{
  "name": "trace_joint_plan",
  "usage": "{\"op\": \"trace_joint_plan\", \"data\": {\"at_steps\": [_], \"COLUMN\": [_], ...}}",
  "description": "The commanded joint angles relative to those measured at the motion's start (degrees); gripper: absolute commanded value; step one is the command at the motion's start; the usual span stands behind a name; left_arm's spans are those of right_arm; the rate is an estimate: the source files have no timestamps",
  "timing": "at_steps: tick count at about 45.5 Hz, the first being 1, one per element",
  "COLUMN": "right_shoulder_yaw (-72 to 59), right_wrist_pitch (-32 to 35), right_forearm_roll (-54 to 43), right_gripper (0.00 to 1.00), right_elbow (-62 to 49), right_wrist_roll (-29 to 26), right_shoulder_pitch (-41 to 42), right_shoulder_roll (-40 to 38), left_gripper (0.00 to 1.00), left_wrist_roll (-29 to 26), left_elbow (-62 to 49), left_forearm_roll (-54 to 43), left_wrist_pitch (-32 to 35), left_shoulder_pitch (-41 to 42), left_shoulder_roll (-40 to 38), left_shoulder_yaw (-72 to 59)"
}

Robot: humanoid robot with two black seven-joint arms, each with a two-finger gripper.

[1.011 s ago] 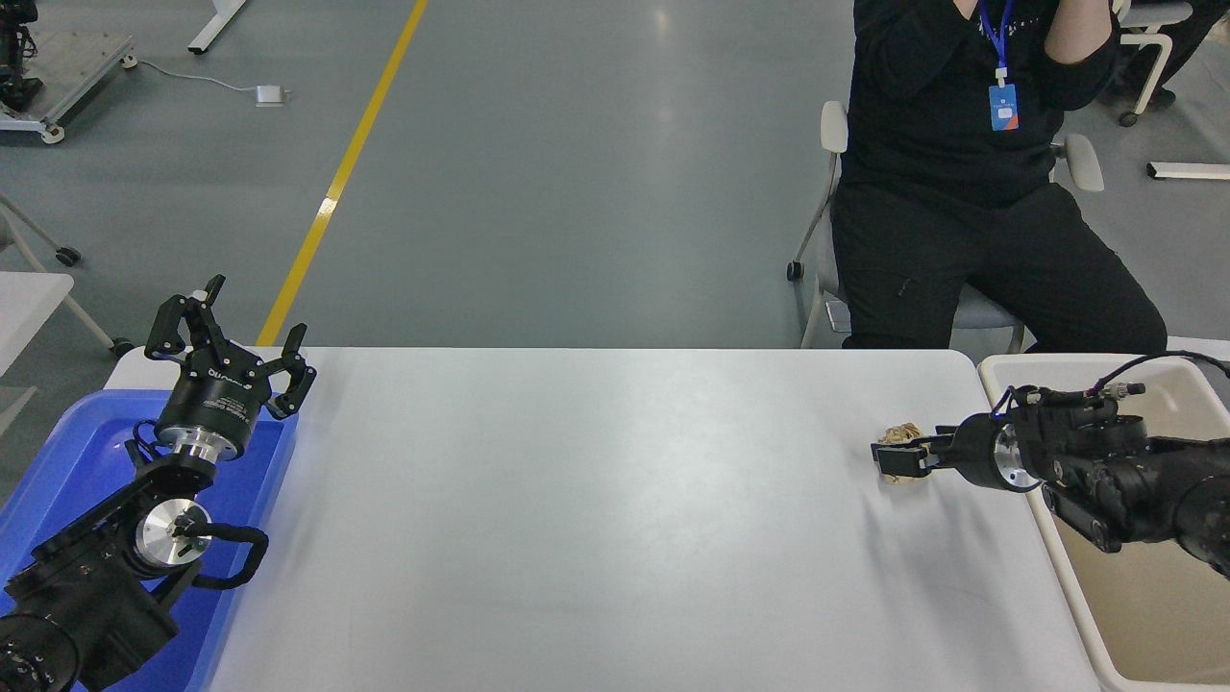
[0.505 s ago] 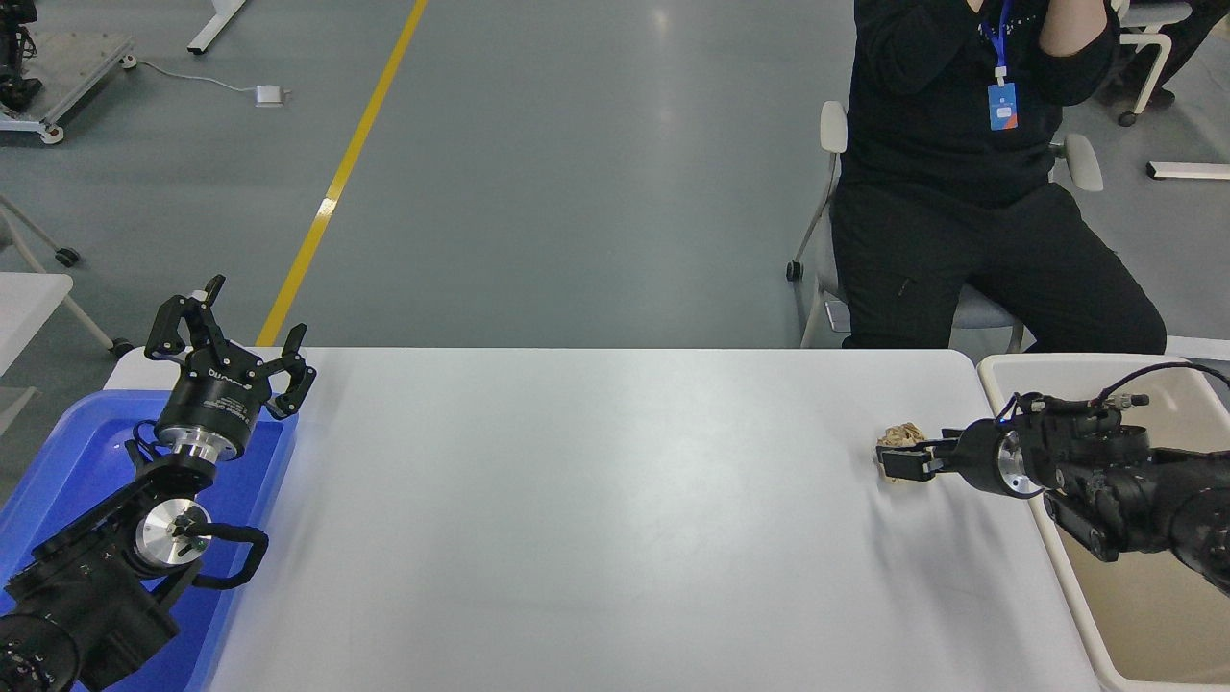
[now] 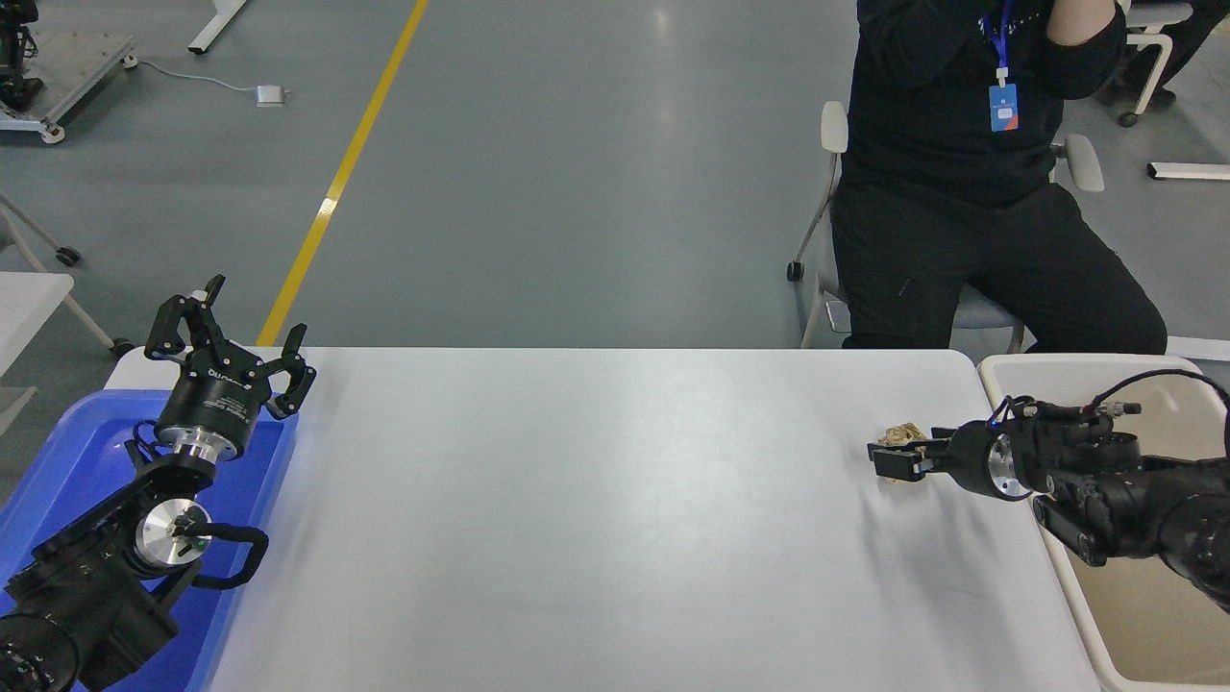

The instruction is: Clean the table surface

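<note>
The white table surface [image 3: 596, 519] fills the middle of the head view. A small crumpled tan paper scrap [image 3: 901, 433] lies on it near the far right edge. My right gripper [image 3: 894, 463] comes in from the right, low over the table, and is shut on the scrap, which shows just above and below the fingers. My left gripper [image 3: 229, 332] is parked at the lower left over the blue tray, open and empty.
A blue tray [image 3: 58, 461] sits at the table's left end under the left arm. A beige bin [image 3: 1143, 615] stands off the table's right edge, under the right arm. A person in black [image 3: 971, 192] sits on a chair at the far right.
My right gripper has shifted slightly left and right at the scrap, ending a little further left. The scrap stays in place. The left arm has not moved.
</note>
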Motion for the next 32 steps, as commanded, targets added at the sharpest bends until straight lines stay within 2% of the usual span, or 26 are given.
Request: {"op": "trace_joint_plan", "data": {"at_steps": [1,4,6,11,12,13,32], "right_shoulder_yaw": [-0.5,-0.5,-0.6,-1.3,-2.0,-2.2,-1.4], "right_wrist_pitch": [-0.2,-0.3,-0.3,0.1,0.3,0.3,-0.1], "right_forearm_roll": [-0.1,0.0,0.0,-0.8,-0.8,-0.8,0.5], "right_gripper": [0.66,0.64,0.58,0.24,0.08,0.01,0.0], "right_elbow": [-0.7,-1.0,-1.2,-1.3,-1.3,-1.3,-1.3], "right_wrist_roll": [0.1,0.2,0.2,0.2,0.2,0.2,0.3], "right_shoulder_pitch": [-1.0,-1.0,-1.2,-1.6,-1.6,-1.7,-1.0], "right_shoulder_roll": [0.5,0.6,0.9,1.3,1.3,1.3,1.0], "left_gripper": [1.0,1.0,1.0,1.0,1.0,1.0,1.0], "left_wrist_roll": [0.0,0.0,0.0,0.0,0.0,0.0,0.0], "left_elbow": [0.0,0.0,0.0,0.0,0.0,0.0,0.0], "left_forearm_roll": [0.0,0.0,0.0,0.0,0.0,0.0,0.0], "left_wrist_pitch": [0.0,0.0,0.0,0.0,0.0,0.0,0.0], "left_shoulder_pitch": [0.0,0.0,0.0,0.0,0.0,0.0,0.0], "left_shoulder_roll": [0.0,0.0,0.0,0.0,0.0,0.0,0.0], "left_shoulder_yaw": [0.0,0.0,0.0,0.0,0.0,0.0,0.0]}}
